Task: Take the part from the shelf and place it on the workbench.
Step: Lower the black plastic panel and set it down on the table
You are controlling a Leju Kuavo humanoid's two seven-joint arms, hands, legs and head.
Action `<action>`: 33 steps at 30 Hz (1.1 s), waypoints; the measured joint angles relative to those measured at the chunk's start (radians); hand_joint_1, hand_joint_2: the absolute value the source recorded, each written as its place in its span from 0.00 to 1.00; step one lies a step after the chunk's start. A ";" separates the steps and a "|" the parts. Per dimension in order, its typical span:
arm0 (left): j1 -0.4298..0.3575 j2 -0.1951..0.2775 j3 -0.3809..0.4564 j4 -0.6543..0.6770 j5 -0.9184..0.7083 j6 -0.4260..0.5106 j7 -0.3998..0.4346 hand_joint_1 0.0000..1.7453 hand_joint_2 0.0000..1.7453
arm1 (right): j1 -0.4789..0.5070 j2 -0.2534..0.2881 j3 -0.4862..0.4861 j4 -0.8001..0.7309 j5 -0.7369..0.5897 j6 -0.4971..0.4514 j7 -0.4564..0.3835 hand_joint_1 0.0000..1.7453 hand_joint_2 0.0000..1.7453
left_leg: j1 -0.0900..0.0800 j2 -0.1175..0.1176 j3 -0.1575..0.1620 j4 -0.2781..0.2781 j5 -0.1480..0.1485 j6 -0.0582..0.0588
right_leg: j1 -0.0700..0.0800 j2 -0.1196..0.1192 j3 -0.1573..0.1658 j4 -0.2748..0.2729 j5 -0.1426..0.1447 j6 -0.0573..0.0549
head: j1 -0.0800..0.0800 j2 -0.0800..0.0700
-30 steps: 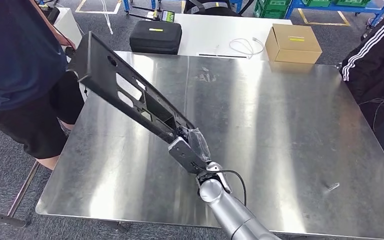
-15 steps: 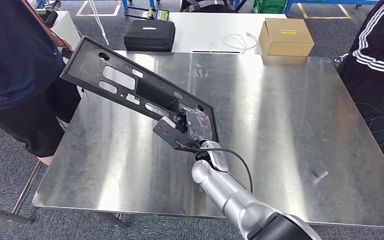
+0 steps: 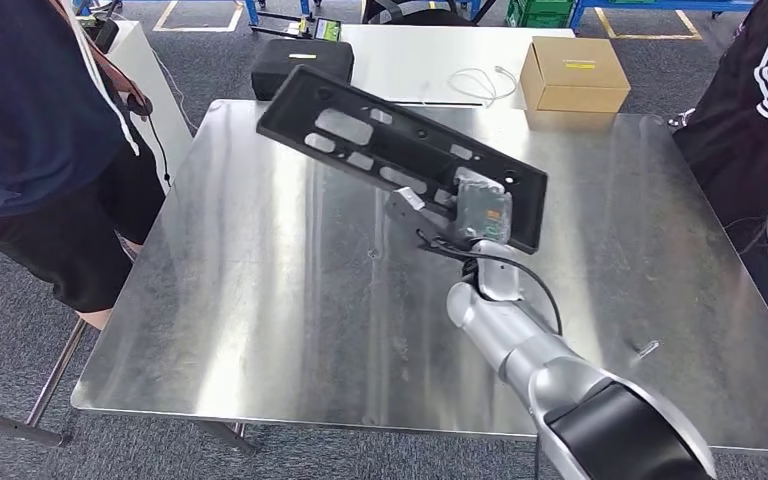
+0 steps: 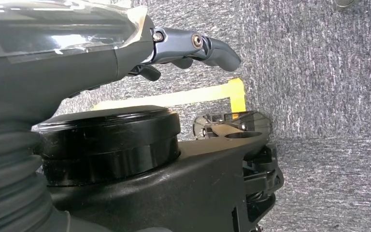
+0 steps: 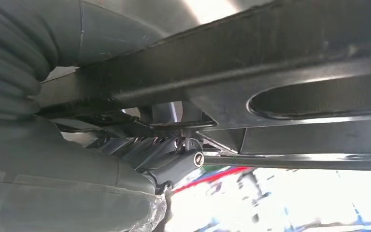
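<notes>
The part (image 3: 380, 140) is a long black plastic panel with several cut-outs. It is held tilted in the air over the far middle of the steel workbench (image 3: 290, 300). My right hand (image 3: 465, 215) grips it at its near right end, coming up from the silver arm at the lower right. In the right wrist view the part (image 5: 294, 58) crosses close overhead and the hand's fingers (image 5: 174, 164) clamp its edge from below. My left hand (image 4: 188, 46) hangs over grey carpet, fingers apart, holding nothing.
A person in dark blue (image 3: 30, 120) stands at the bench's left edge and another in a black striped sleeve (image 3: 760, 130) at its right. Behind the bench a white table (image 3: 410, 50) carries a black case (image 3: 300, 58), a cable and a cardboard box (image 3: 573, 72). A small metal piece (image 3: 646, 349) lies near the bench's right front.
My right arm has swung the part to the right, away from the person on the left and over the bench's middle. The part's far end has dropped lower and flatter.
</notes>
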 joint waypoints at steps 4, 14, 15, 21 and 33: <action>0.000 0.001 0.022 0.001 -0.018 -0.007 0.002 0.00 1.00 | -0.023 -0.079 -0.031 0.014 0.037 -0.003 0.024 1.00 1.00 | -0.002 0.000 -0.004 0.001 0.001 0.002 | -0.002 -0.001 -0.003 0.000 0.002 0.003 | 0.000 0.000; 0.020 0.109 0.027 -0.037 -0.091 -0.131 0.128 0.00 1.00 | -0.040 -0.201 -0.118 0.021 0.053 0.018 -0.092 1.00 1.00 | 0.000 -0.004 -0.008 0.000 0.004 0.003 | -0.001 -0.005 -0.006 0.001 0.003 0.004 | 0.000 0.000; 0.021 0.113 0.027 -0.038 -0.091 -0.132 0.128 0.00 1.00 | -0.040 -0.209 -0.126 0.021 0.051 0.018 -0.101 0.75 0.75 | 0.000 -0.003 -0.008 0.000 0.004 0.003 | -0.001 -0.005 -0.006 0.001 0.003 0.003 | 0.000 0.000; 0.022 0.119 0.027 -0.042 -0.088 -0.133 0.127 0.00 1.00 | -0.040 -0.230 -0.155 0.021 0.043 0.019 -0.148 0.00 0.00 | -0.001 -0.002 -0.009 0.000 0.004 0.003 | 0.000 -0.005 -0.007 0.001 0.004 0.001 | -0.001 0.000; 0.031 0.134 0.036 -0.049 -0.050 -0.133 0.141 0.00 0.00 | -0.033 -0.160 -0.240 0.011 -0.090 0.141 -0.372 0.00 0.00 | 0.001 -0.003 -0.010 0.000 0.006 0.003 | 0.001 -0.004 -0.008 0.001 0.004 0.001 | -0.001 0.000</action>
